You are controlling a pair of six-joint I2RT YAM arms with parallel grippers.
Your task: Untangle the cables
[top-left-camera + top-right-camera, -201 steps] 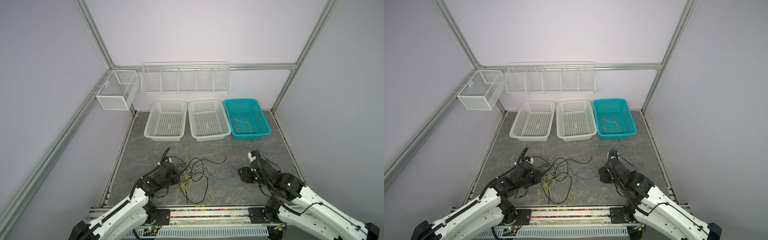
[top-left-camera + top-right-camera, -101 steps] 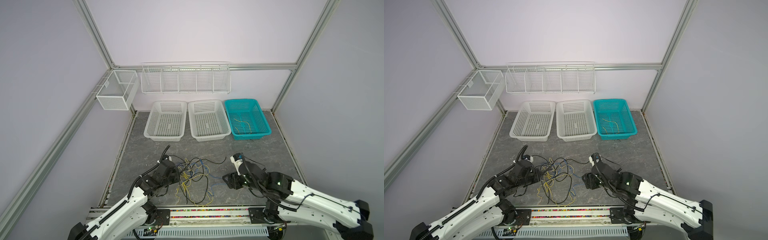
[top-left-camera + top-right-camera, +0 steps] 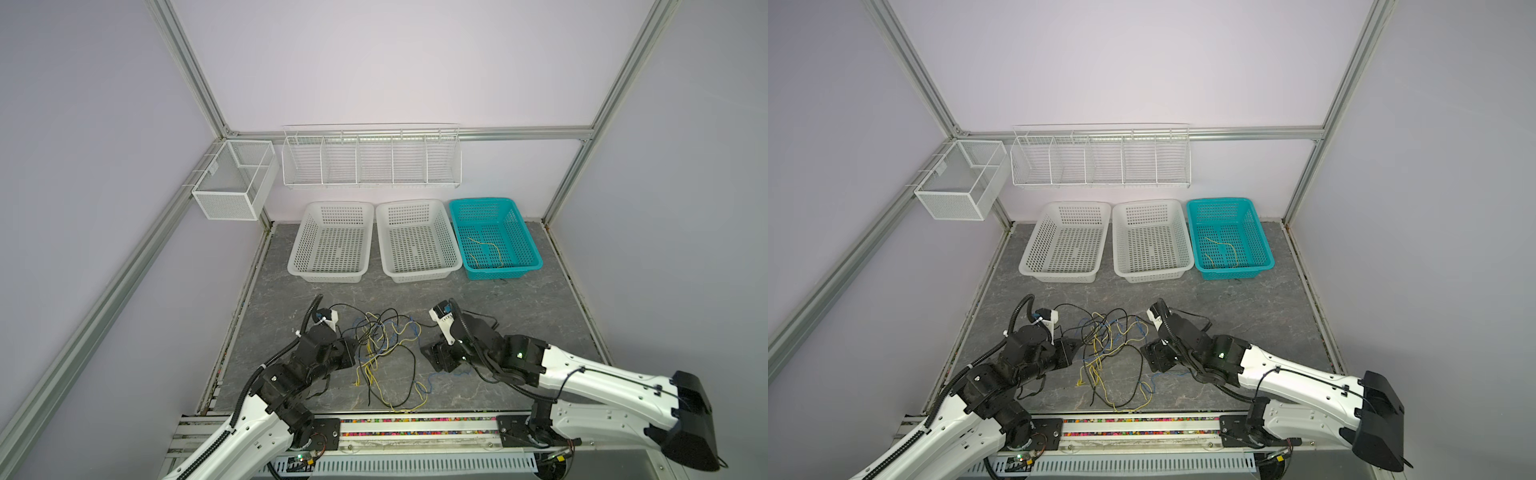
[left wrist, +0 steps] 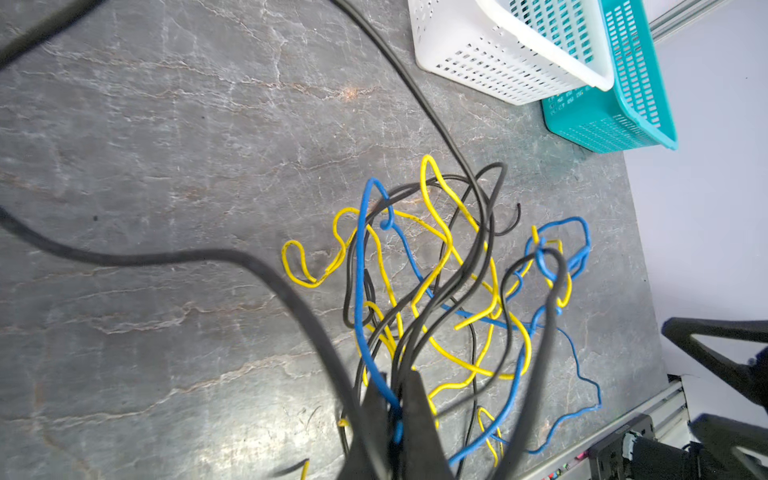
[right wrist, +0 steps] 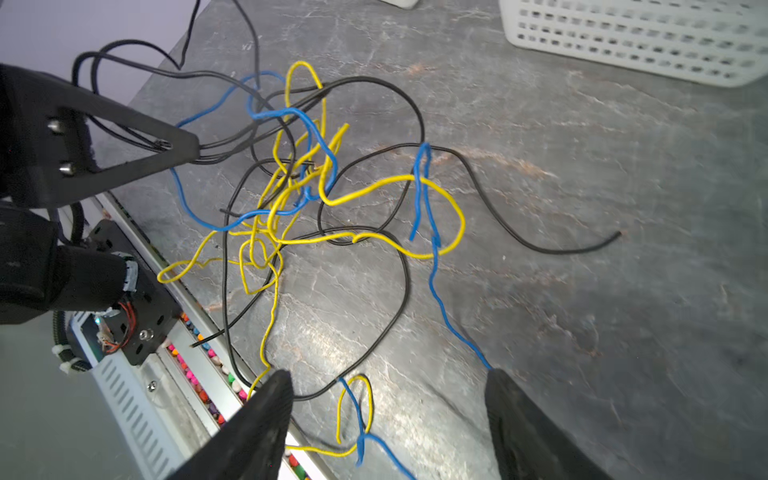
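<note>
Left fingers (image 4: 419, 415) pinched shut on the cables (image 5: 419, 178), right fingers (image 5: 266, 415) spread wide over the tangle's edge, gripping nothing.

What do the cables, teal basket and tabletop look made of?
The cables: thin wire in smooth, slightly glossy plastic-looking insulation; they hold sharp kinks, so likely a stiff core. The teal basket: moulded plastic, uniform perforated walls, satin sheen. The tabletop: grey, veined like stone, faint glare; could be printed laminate.
</note>
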